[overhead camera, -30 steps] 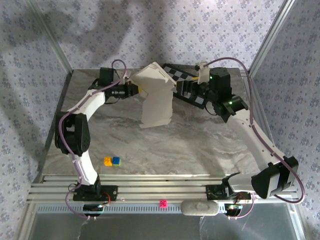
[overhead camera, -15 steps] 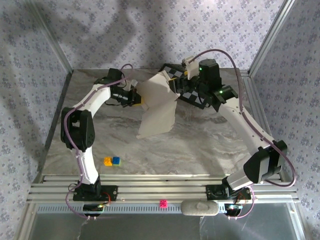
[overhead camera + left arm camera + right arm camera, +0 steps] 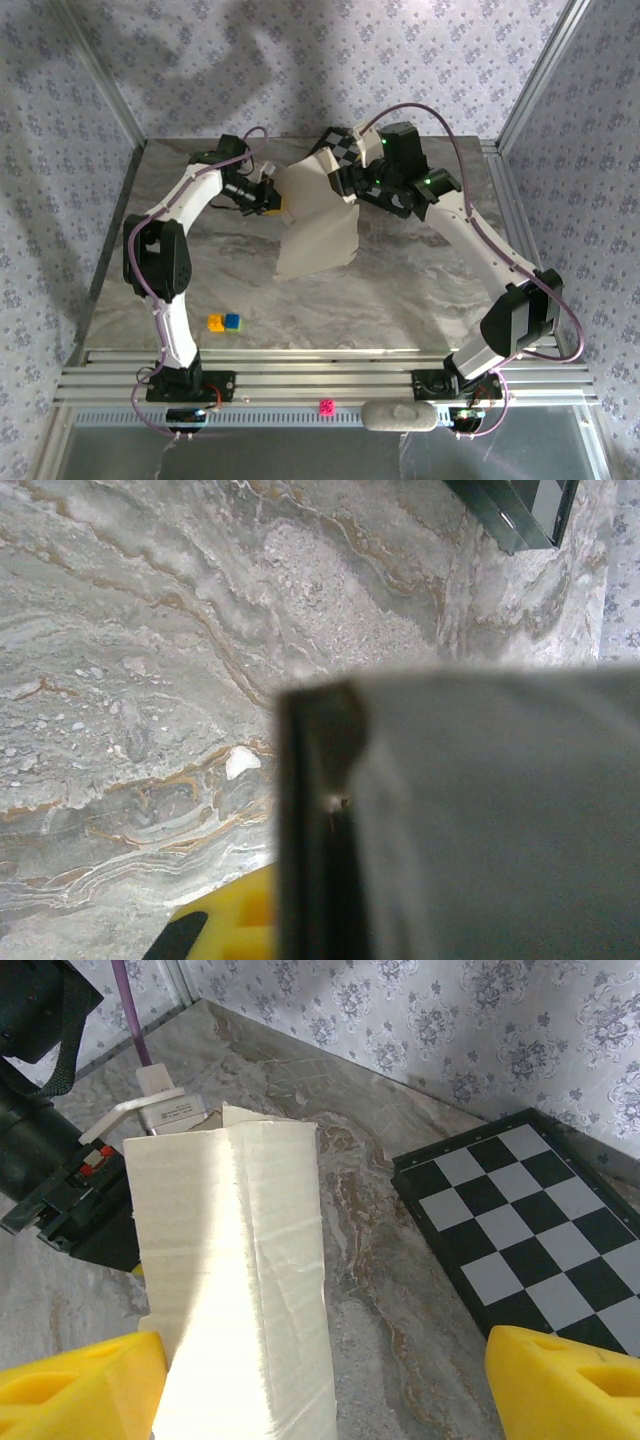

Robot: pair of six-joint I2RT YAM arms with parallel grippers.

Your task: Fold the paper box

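Paper box [image 3: 318,215] reared up half-folded near table's [image 3: 420,290] far edge, centre. Left gripper [image 3: 268,196] pinches its left flap, right gripper [image 3: 320,1390] spread wide astride panel. Risk: thin card buckles or slips free if right closes off-crease.

The paper box [image 3: 316,222] sits on the table [image 3: 420,290]; chessboard [image 3: 530,1245] behind it; two blocks [image 3: 224,321] nearer, left.

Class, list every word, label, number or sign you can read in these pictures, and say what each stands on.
No text can be read.
Small pale label just behind the paper box: its print is too small to read.
Paper box and checkered board: no writing visible.
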